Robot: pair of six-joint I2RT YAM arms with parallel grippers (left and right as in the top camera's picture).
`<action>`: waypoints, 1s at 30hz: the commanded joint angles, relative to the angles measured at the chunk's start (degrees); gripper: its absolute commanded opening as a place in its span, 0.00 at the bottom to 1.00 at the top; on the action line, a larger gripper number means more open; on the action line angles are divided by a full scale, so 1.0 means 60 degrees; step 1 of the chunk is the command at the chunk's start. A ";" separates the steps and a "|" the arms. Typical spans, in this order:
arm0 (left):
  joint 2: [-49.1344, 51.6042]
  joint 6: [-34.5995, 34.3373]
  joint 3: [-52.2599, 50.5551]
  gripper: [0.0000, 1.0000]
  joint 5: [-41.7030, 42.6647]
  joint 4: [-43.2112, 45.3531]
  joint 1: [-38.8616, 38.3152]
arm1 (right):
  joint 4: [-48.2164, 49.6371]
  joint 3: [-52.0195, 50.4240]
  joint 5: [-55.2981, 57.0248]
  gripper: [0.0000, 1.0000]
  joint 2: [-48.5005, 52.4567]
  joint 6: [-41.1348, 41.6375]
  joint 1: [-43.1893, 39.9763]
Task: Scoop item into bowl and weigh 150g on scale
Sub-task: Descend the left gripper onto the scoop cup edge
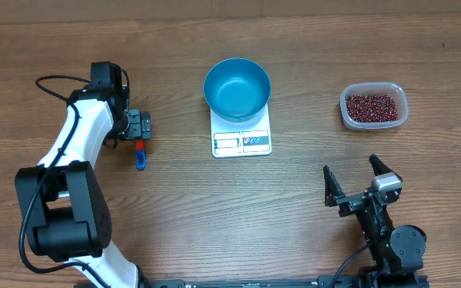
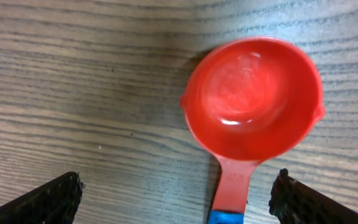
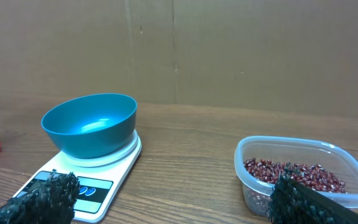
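The blue bowl (image 1: 237, 88) (image 3: 92, 123) stands empty on the white scale (image 1: 242, 141) (image 3: 82, 180) at the table's middle back. Dark red beans (image 1: 370, 105) (image 3: 291, 174) fill a clear plastic tub (image 1: 400, 112) (image 3: 303, 149) at the back right. A red scoop (image 2: 253, 99) with a blue handle end (image 1: 141, 161) lies on the table at the left. My left gripper (image 1: 139, 128) (image 2: 179, 199) hovers open over it, its fingers either side of the handle without touching it. My right gripper (image 1: 354, 176) (image 3: 176, 199) is open near the front right, facing the scale and tub, holding nothing.
The wooden table (image 1: 214, 208) runs across the whole view. A cardboard wall (image 3: 229, 50) stands behind it in the right wrist view. The left arm's white link (image 1: 74, 140) stretches along the table's left side.
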 commanded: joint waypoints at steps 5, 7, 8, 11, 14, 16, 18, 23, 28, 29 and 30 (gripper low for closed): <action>0.0076 0.0182 0.0342 0.99 0.0022 0.0055 0.0055 | 0.0051 -0.0098 -0.0018 1.00 -0.0117 -0.0018 0.0040; 0.0076 0.0186 0.0444 1.00 0.0197 0.0029 0.0055 | 0.0051 -0.0098 -0.0018 1.00 -0.0120 -0.0018 0.0040; 0.0076 0.0182 0.0503 1.00 0.0259 0.0004 0.0055 | 0.0051 -0.0098 -0.0018 1.00 -0.0120 -0.0018 0.0040; 0.0109 0.0219 0.0860 1.00 0.0350 -0.0219 0.0051 | 0.0051 -0.0098 -0.0018 1.00 -0.0120 -0.0018 0.0040; 0.0175 0.0211 0.1326 1.00 0.0361 -0.0550 0.0055 | 0.0051 -0.0098 -0.0018 1.00 -0.0120 -0.0018 0.0044; 0.0193 0.0171 0.1552 0.99 0.0444 -0.0623 0.0066 | 0.0051 -0.0098 -0.0018 1.00 -0.0120 -0.0018 0.0044; 0.0193 0.0138 0.1719 1.00 0.0554 -0.0667 0.0091 | 0.0051 -0.0098 -0.0018 1.00 -0.0120 -0.0018 0.0040; 0.0200 0.0142 0.1796 0.99 0.0896 -0.0692 0.0215 | 0.0051 -0.0098 -0.0018 1.00 -0.0117 -0.0018 0.0040; 0.0317 0.0142 0.1800 1.00 0.0878 -0.0703 0.0251 | 0.0051 -0.0098 -0.0018 1.00 -0.0117 -0.0018 0.0040; 0.0390 0.0142 0.1800 1.00 0.0882 -0.0703 0.0251 | 0.0051 -0.0098 -0.0018 1.00 -0.0120 -0.0018 0.0040; 0.0484 0.0142 0.1800 1.00 0.0882 -0.0710 0.0248 | 0.0051 -0.0098 -0.0018 1.00 -0.0120 -0.0018 0.0040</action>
